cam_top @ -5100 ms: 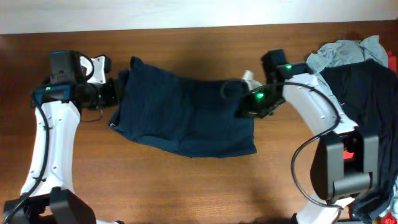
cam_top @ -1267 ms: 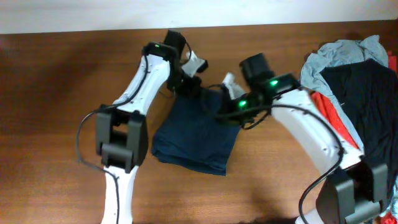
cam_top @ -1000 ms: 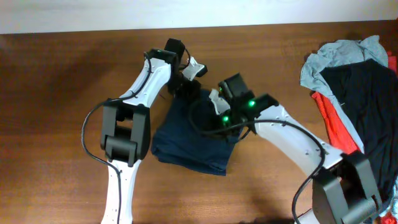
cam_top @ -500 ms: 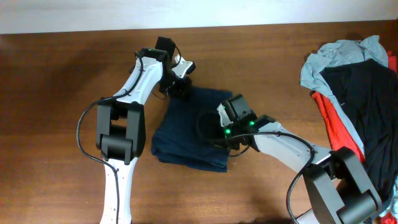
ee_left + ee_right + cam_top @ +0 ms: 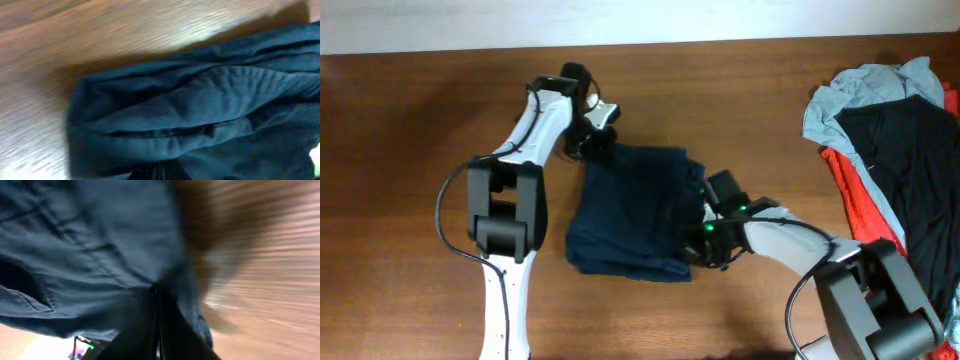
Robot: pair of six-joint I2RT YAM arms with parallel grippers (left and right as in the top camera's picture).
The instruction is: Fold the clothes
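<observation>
The clothes, a dark navy pair of shorts [image 5: 630, 210], lie doubled over in the middle of the wooden table [image 5: 420, 200]. My left gripper [image 5: 595, 148] is at their top left corner, shut on the fabric. In the left wrist view the bunched, creased shorts [image 5: 200, 100] fill much of the frame above the closed left gripper [image 5: 161, 172]. My right gripper [image 5: 700, 240] sits low at the lower right edge, shut on the cloth. The right wrist view is blurred, with the shorts [image 5: 90, 245] draped around the right gripper [image 5: 157, 322].
A pile of other garments lies at the right end of the table: a light grey shirt [image 5: 865, 90], a black garment [image 5: 910, 160] and a red shirt [image 5: 855, 195]. The table's back edge meets a white strip along the top.
My right gripper has slid down and to the right along the shorts' right edge. My left gripper has drawn the top corner a little to the left. Both stay shut.
</observation>
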